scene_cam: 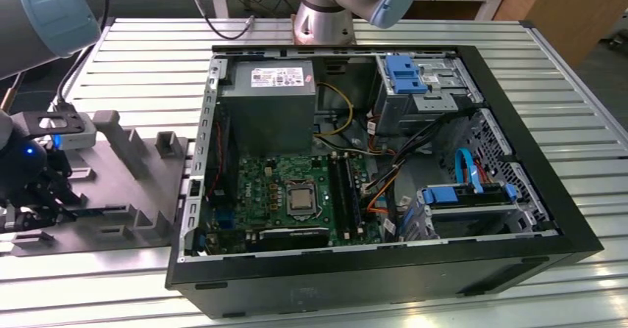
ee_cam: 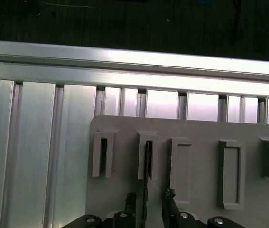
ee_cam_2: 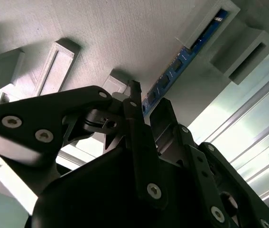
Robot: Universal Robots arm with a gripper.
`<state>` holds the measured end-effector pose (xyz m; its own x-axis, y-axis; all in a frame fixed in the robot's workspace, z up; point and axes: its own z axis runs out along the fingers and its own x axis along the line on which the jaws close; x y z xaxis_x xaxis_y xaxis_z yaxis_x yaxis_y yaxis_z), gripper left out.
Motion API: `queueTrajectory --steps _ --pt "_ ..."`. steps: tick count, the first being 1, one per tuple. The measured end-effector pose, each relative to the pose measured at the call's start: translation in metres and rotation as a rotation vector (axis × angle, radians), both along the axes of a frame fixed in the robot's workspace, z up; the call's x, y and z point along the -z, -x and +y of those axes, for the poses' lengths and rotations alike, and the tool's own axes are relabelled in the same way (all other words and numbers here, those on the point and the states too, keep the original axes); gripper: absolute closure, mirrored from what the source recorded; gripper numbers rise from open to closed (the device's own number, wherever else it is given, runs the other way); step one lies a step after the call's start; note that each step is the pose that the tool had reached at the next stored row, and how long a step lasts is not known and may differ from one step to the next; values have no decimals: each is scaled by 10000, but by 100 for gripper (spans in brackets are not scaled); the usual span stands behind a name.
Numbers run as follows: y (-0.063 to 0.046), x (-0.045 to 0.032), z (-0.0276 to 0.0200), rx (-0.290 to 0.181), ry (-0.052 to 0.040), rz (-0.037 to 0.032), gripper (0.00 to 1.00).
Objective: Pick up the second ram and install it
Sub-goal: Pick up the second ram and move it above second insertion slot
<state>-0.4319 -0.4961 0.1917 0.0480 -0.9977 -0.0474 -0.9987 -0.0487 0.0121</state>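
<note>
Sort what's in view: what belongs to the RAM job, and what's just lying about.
Job: second ram, standing in a slot of the grey tray; pincer, open, one finger on either side of it; black memory slots.
Lying about: power supply; blue drive caddy; CPU socket.

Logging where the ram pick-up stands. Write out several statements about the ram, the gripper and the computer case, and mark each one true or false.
1. The second ram stands on edge in a slot of the grey tray. True.
2. The gripper is open, with its fingers one on each side of the ram. True.
3. The gripper hangs over the motherboard. False: it is over the grey tray, to the exterior view's left of the computer case.
4. The computer case is closed by its side panel. False: it lies open, and the motherboard inside shows.
</note>
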Motion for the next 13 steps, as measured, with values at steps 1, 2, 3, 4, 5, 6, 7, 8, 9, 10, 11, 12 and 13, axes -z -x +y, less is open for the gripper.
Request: queueTrajectory --steps 1,2,3,4,5,6,7,8,9,10,11,12,13 --pt "0 0 0 0 0 0 64" --pt "0 0 0 0 0 0 64" --pt "0 0 0 0 0 0 64" --pt "0 0 0 -1 0 0 66" --pt "0 0 0 -1 0 0 66" --pt "0 0 0 -1 0 0 73" --pt "0 0 0 -1 0 0 73" --pt "0 0 0 -2 0 0 73" --pt "1 2 -5 -2 -2 -1 73" --pt "1 2 -14 -1 -2 -2 73" --pt "1 0 -20 -2 0 0 73" --pt "1 0 -20 -1 0 0 73" --pt "0 0 -20 0 0 -1 73"
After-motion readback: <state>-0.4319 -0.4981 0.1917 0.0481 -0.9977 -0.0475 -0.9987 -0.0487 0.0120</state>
